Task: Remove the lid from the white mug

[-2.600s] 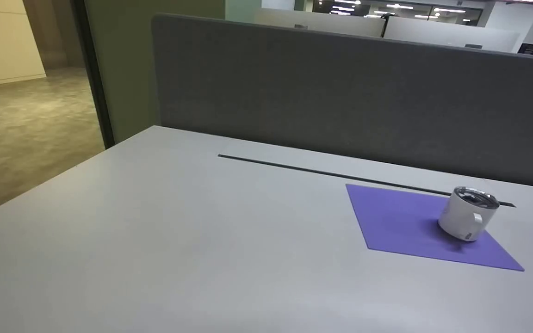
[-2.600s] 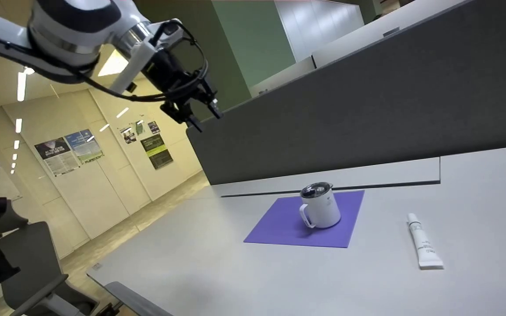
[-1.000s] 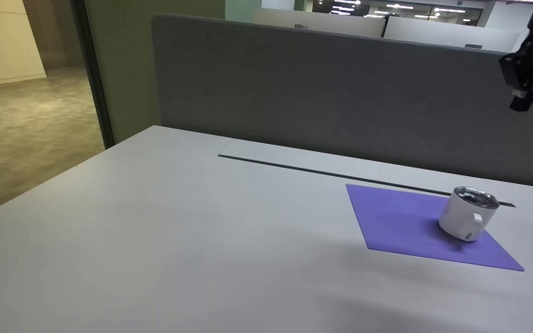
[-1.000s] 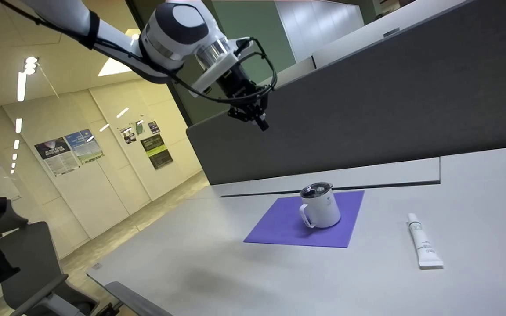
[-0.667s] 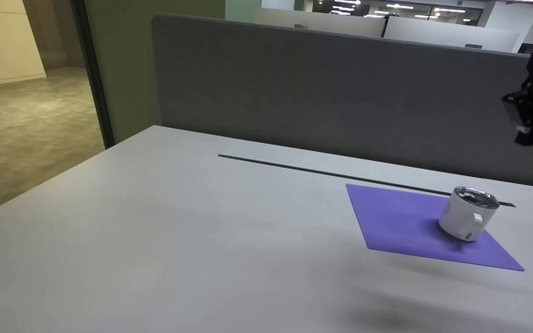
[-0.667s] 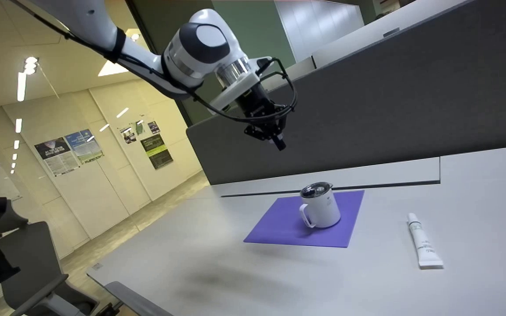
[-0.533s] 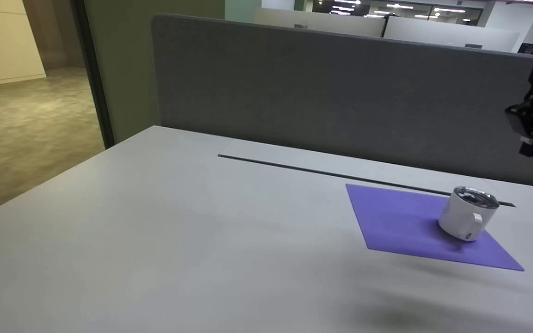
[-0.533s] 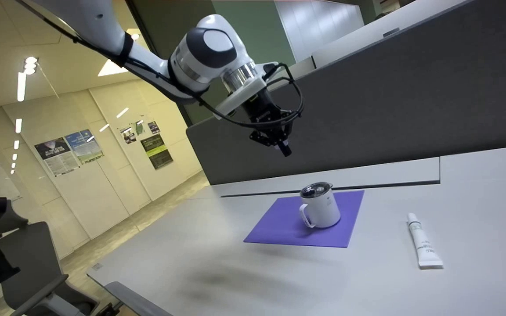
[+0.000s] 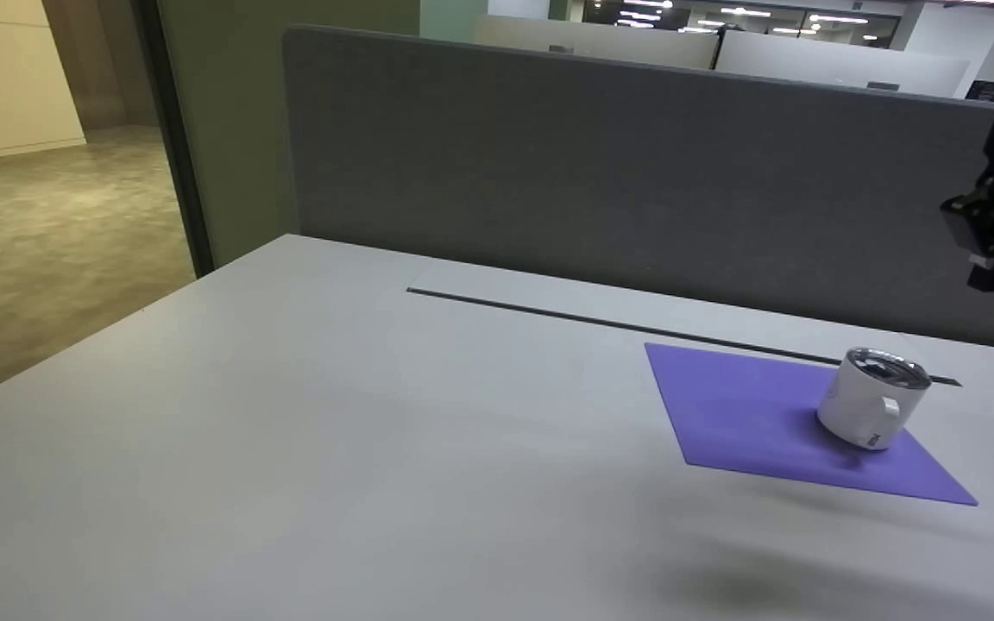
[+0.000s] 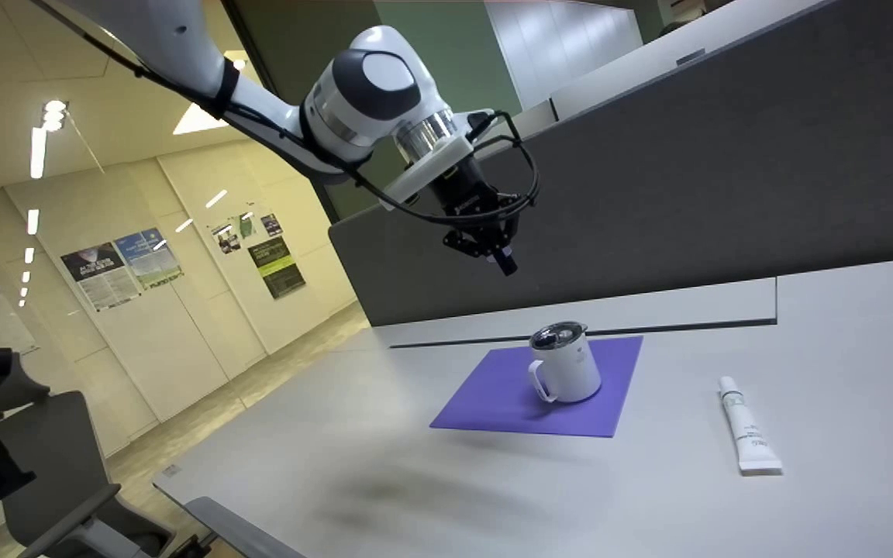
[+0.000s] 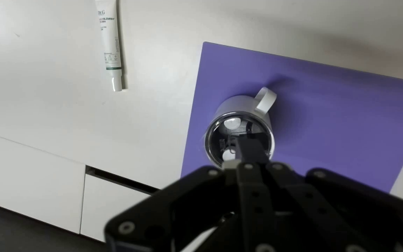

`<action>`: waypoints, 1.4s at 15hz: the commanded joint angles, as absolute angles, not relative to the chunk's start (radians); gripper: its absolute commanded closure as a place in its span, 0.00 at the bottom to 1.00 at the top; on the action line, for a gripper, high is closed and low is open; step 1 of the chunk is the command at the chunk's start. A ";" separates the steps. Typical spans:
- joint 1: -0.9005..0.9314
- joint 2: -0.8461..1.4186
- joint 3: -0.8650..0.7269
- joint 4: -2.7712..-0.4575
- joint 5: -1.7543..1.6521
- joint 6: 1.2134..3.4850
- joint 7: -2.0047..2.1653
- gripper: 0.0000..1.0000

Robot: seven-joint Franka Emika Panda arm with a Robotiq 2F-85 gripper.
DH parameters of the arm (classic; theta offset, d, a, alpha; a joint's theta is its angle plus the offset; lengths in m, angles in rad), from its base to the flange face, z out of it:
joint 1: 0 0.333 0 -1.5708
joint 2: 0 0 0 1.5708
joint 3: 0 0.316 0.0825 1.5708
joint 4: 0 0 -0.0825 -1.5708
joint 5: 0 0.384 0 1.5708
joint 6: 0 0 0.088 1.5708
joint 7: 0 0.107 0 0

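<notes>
The gripper (image 11: 251, 148), closed and holding nothing, hangs above the lid (image 10: 557, 335) on the white mug (image 10: 570, 373).

Behind the smooth white table (image 9: 333, 414) runs a long dark grey partition (image 9: 635, 190), visible in both exterior views. In an exterior view, an olive-green panel (image 9: 229, 129) stands between it and a mottled tan floor (image 9: 66, 246). In an exterior view, rectangular printed posters (image 10: 94, 271) hang on a pale yellow panelled wall (image 10: 202, 325), white strip lights (image 10: 38, 153) glow, and a dark grey office chair (image 10: 60, 457) stands near the table
</notes>
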State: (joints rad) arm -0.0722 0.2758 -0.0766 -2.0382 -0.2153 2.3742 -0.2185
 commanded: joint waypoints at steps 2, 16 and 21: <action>-0.082 0.340 -0.084 -2.010 -0.221 2.465 -0.189 1.00; -0.089 0.587 -0.083 -1.904 -0.179 2.614 -0.189 1.00; -0.097 0.606 -0.056 -1.886 -0.131 2.613 -0.200 1.00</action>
State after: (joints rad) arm -0.0806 0.5873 -0.0782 -1.9205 -0.1541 2.6191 -0.2091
